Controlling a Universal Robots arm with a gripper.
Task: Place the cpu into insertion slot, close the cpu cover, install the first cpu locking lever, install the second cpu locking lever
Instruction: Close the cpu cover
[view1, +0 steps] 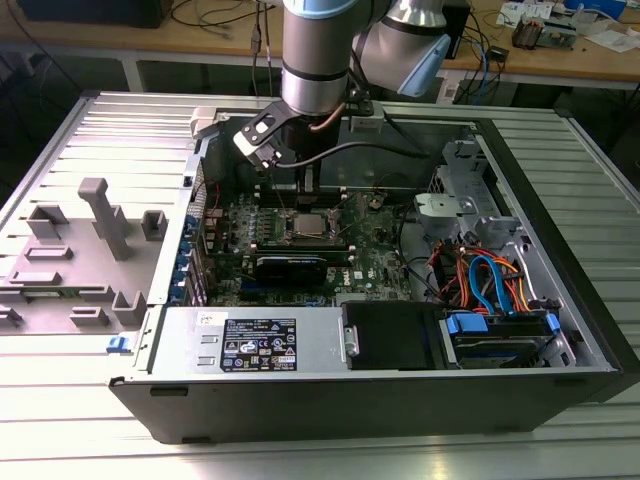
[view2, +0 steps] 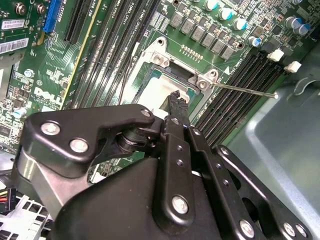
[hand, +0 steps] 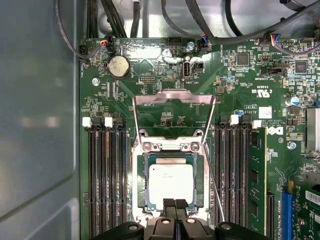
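Cpu (hand: 171, 182): one, lying flat and square inside the insertion slot (hand: 141, 175), silver-grey top up.

Gripper (hand: 175, 202): two black fingers brought tight together, nothing pinched between them. The tips hang over the cpu edge farthest from the cover hinge; cannot tell whether they touch it.

Cpu cover (hand: 172, 96): one, swung up off the slot and not closed, green board visible through its square window. It hinges at the slot rim, where there are two screws (hand: 146, 147).

Locking levers (hand: 214, 192): two seen, thin wire rods, one running alongside the slot, between it and a memory bank. In the second wrist view the other juts out across the memory slots.

Memory slots (hand: 107, 180): long and black, in two banks, one on each side of the insertion slot. Each bank shows white latches (hand: 86, 121) at both ends.

Coin battery (hand: 119, 66): one, round and silver, beyond the raised cover.

Writing:
- White lettering is printed across the motherboard (hand: 97, 100).
- One white sticker (hand: 265, 112) sits near a memory bank.
- In the exterior view, one black-and-white label (view1: 258, 345) sits on the grey power supply box (view1: 190, 340). Its print is left unread.

The computer case (view1: 545, 200) lies open on a slatted metal table (view1: 300, 462). One grey fixture (view1: 100, 225) stands at the exterior view's left. Orange and blue cables (view1: 490, 280) lie inside the case at the exterior view's right.
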